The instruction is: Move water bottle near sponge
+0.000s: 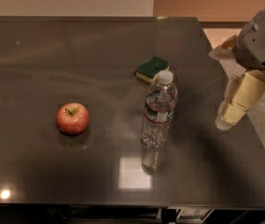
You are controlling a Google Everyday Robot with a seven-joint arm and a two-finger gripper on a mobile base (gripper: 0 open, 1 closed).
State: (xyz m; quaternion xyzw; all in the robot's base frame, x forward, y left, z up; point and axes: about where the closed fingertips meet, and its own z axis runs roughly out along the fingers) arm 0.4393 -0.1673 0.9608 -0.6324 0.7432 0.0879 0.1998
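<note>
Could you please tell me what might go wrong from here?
The bottle stands upright, tall and narrow; the gripper, hanging apart to its right, could tip it when closing in sideways. The sponge lies close behind the bottle, so an overshoot could shove it. A toppled bottle might roll toward the apple.

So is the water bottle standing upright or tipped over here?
Upright: the water bottle stands on its base, cap on top. The gripper hangs apart, off to its right.

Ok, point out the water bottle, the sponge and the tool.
water bottle [159, 111], camera view, label.
sponge [152, 68], camera view, green top.
tool [226, 119], camera view, lower end, over the table [39, 171] by its right edge.
</note>
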